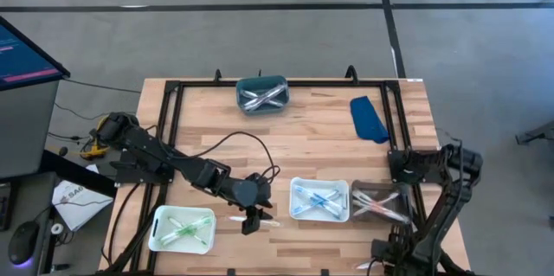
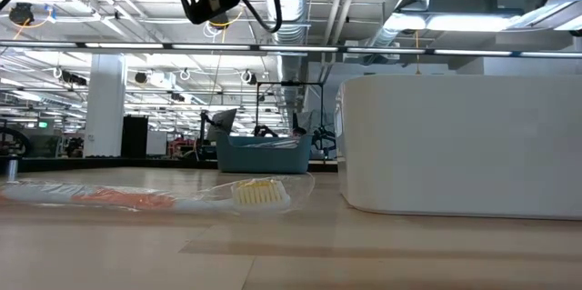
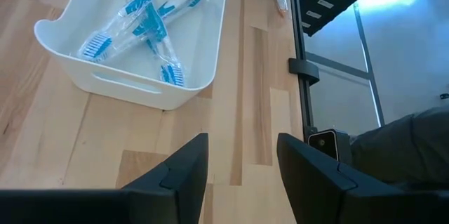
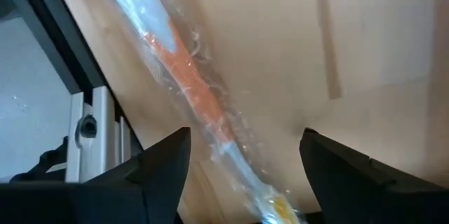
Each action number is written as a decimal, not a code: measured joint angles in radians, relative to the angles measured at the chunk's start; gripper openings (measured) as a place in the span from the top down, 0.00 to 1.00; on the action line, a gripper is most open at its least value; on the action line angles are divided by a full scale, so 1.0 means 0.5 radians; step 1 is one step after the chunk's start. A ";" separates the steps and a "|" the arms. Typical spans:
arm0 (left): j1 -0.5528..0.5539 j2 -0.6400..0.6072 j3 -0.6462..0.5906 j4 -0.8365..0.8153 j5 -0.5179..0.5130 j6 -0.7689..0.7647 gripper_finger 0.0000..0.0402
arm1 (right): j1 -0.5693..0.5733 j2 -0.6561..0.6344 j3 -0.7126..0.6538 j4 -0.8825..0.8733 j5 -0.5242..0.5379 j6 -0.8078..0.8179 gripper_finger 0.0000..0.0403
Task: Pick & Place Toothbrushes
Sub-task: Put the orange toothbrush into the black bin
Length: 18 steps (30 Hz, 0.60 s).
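I am hovering the left gripper (image 1: 252, 221) just beside the white tray (image 1: 318, 200) of blue toothbrushes (image 3: 144, 22); its jaws are standing open on nothing. A wrapped orange toothbrush (image 1: 253, 221) is lying on the table (image 1: 312, 142) right under them. The right gripper (image 4: 242, 171) is waiting beyond that tray, jaws wide, empty, over a wrapped orange-handled toothbrush (image 4: 193, 87).

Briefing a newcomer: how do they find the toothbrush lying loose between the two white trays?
On the wooden table, along its near side, find the left end effector between the two white trays. The toothbrush lies beneath it on bare wood; its neighbours sit in trays.
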 joint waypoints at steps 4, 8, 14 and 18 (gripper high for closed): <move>0.000 0.000 0.000 0.000 0.000 -0.003 0.59 | 0.000 0.044 0.005 0.042 -0.009 0.001 0.35; 0.000 0.000 0.000 0.001 0.000 -0.038 0.59 | -0.003 0.076 0.012 0.034 -0.019 0.053 0.36; 0.000 0.000 0.001 0.016 0.000 -0.055 0.59 | -0.027 0.088 0.008 0.071 -0.034 0.094 0.44; 0.000 0.000 0.001 0.020 0.000 -0.055 0.59 | -0.038 0.090 0.006 0.128 -0.036 0.098 0.60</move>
